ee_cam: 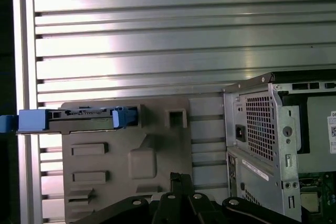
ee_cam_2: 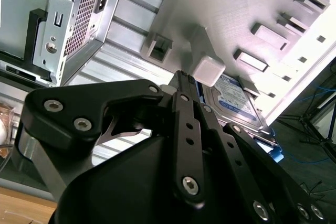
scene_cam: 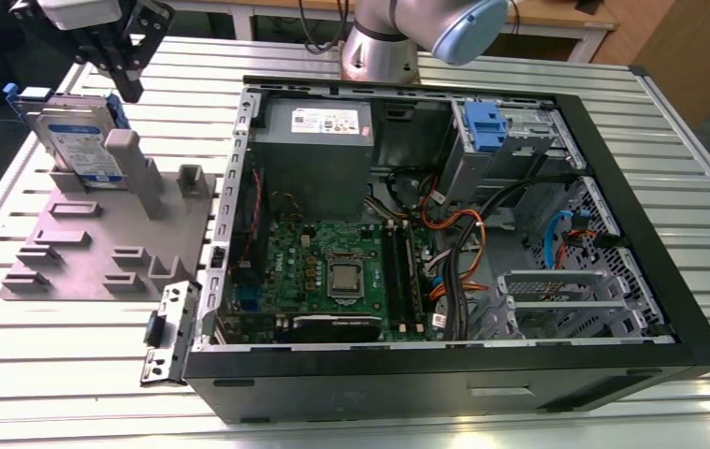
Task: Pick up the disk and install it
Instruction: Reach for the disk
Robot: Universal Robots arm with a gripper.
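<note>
Disk [scene_cam: 80, 140] stands on edge in a slot at the far end of the grey plate [scene_cam: 80, 253], well outside the case [scene_cam: 691, 281], not yet picked up. A blue carrier frames it, and its label faces the exterior camera. Its long upper edge runs level and points toward the case; in the first wrist view that thin edge [ee_cam: 79, 116] shows end to end, blue at both ends.

The gripper [scene_cam: 127, 89] hangs just above the disk, over the end nearer the case, and looks clear of it. Its fingers appear drawn together with nothing between them in both wrist views [ee_cam_2: 184, 74] [ee_cam: 181, 176].

The plate lies flat on a ribbed metal table [scene_cam: 67, 374]. The open case sits just beside it, on the exterior view's right, with a drive cage [scene_cam: 517, 140] at its far side. The arm's base [scene_cam: 380, 47] rises behind the case.
</note>
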